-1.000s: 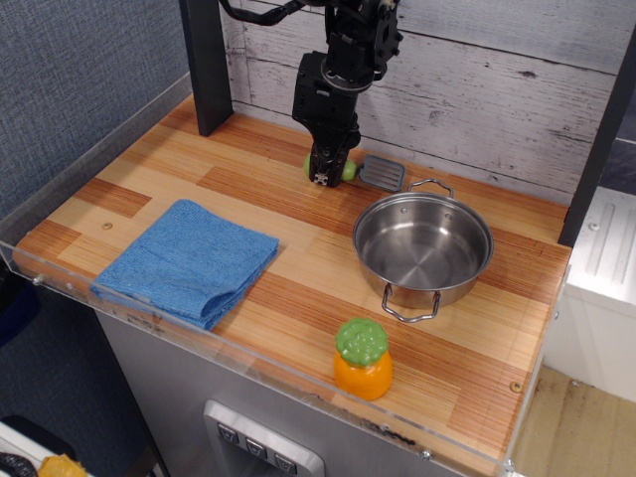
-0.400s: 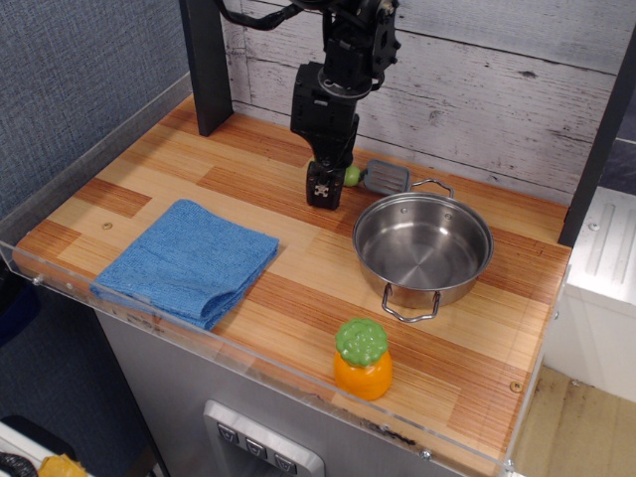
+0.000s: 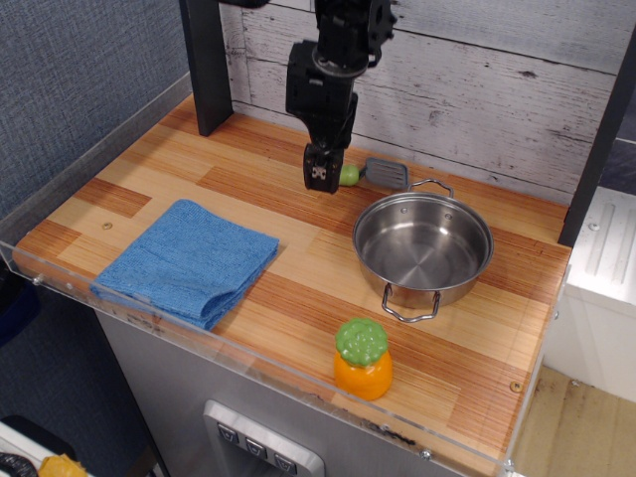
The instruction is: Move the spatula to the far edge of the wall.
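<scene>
Open gripper hovers by the spatula's green handle; grey blade sits near the wall [image 3: 477, 89], beside the pot [image 3: 422, 246]

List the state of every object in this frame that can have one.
Gripper: open, beside the spatula's green handle.
Spatula: lying on the table, blade toward the wall, beside the pot's far handle.
Pot: upright, empty, no lid.
Blue cloth: folded, lying flat.
Orange toy: standing upright, green top on.
</scene>
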Controlling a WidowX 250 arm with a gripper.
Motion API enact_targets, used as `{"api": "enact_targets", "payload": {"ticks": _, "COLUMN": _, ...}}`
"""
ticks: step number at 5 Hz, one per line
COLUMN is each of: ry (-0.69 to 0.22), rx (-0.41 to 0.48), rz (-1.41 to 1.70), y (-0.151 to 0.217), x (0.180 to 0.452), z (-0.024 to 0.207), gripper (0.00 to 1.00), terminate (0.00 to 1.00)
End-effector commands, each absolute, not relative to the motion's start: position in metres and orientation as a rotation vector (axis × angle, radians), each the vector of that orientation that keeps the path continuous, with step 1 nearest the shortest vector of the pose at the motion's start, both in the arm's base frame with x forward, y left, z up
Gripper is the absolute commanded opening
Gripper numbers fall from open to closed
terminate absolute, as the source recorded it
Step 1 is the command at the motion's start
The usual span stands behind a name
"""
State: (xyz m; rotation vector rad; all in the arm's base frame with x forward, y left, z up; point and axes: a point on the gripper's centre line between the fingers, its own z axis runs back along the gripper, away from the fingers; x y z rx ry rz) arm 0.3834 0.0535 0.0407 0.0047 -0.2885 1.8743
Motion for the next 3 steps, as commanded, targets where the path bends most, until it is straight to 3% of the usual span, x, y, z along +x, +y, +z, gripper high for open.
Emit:
{"api": "enact_targets", "payload": {"ticks": 1, "ry": -0.391, "rx": -0.143, "rz": 1.883, "y": 0.039, "x": 0.375, "z": 0.110, "gripper": 1.00, "terminate": 0.00}}
{"api": "enact_targets", "payload": {"ticks": 2, "ry": -0.404, "rx": -0.188, "rz": 1.883, "y": 0.036, "x": 0.356, "z": 0.134, "gripper": 1.00, "terminate": 0.00}}
{"api": "enact_targets", "payload": {"ticks": 3, "ry": -0.421, "rx": -0.176, "rz": 1.882, "y": 0.033, "x": 0.336, "z": 0.158, "gripper": 1.00, "terminate": 1.00}}
